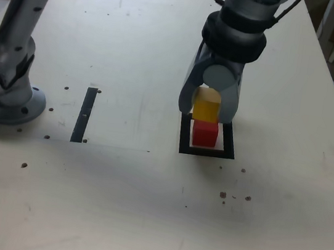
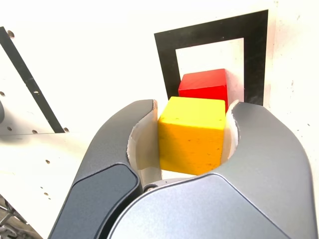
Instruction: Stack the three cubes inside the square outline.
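Inside square outline (image 1: 184, 141): red cube (image 1: 205, 134); above, pincer (image 2: 192, 132) grasping yellow cube (image 2: 192, 137)

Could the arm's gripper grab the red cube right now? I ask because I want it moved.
Probably not: the gripper is closed on the yellow cube, which hangs over the red cube.
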Motion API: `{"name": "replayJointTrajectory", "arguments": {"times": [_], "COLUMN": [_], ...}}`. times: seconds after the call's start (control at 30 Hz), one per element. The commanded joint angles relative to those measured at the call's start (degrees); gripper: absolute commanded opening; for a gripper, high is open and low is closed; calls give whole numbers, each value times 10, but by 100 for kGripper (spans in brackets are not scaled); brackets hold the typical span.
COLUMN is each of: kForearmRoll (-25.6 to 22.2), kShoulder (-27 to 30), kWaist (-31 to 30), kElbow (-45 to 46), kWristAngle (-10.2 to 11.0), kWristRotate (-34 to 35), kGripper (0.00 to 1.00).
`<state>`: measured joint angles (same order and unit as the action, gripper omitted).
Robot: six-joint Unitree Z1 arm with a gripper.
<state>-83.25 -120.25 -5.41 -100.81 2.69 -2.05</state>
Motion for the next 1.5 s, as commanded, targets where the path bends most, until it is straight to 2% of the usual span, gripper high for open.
{"name": "replayJointTrajectory", "arguments": {"times": [0.0, 0.67, 0.73, 0.77, 0.8, 0.87, 0.93, 1.0, 1.23, 1.47], "kForearmRoll": [0, 5, 7, 9, 10, 13, 16, 16, 13, 0], "kShoulder": [-5, -19, -20, -20, -20, -20, -20, -20, -10, 34], "kWaist": [-1, -1, -1, -1, -1, -1, -1, -1, -1, 10], "kElbow": [-2, -2, -1, 0, 0, 3, 5, 7, 12, 25], "kWristAngle": [-2, -3, -3, -3, -3, -4, -5, -4, 6, 49], "kWristRotate": [1, 1, -1, -3, -4, -9, -12, -12, -11, -15], "kGripper": [31, 32, 40, 51, 58, 80, 93, 97, 99, 99]}}
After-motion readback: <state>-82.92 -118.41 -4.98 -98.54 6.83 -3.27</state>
